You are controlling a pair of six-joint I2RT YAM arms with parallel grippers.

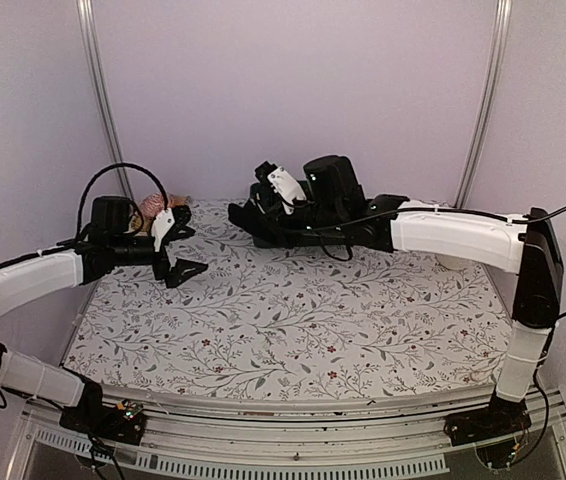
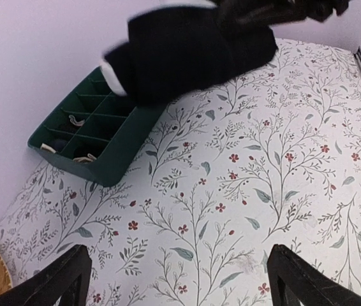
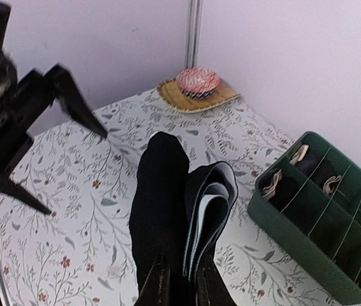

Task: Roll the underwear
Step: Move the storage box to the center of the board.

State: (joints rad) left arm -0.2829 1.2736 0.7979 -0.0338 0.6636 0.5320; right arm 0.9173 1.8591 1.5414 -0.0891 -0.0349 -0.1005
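The underwear (image 3: 168,197) is a black folded bundle with pale waistband edges showing at its end. My right gripper (image 3: 184,277) is shut on it and holds it above the floral table. In the left wrist view the same underwear (image 2: 187,54) hangs in front of the far right end of the green box. From above, the right gripper (image 1: 268,205) and the underwear (image 1: 253,226) sit at the back middle. My left gripper (image 1: 185,250) stands open and holds nothing, to the left of the bundle and apart from it. Its fingers (image 2: 59,280) frame bare cloth.
A dark green divided organizer box (image 3: 321,236) with folded items in some cells stands at the back, also visible in the left wrist view (image 2: 97,140). A yellow dish (image 3: 196,95) with a pink patterned item lies in the back left corner. The flowered tablecloth (image 1: 293,320) covers the table.
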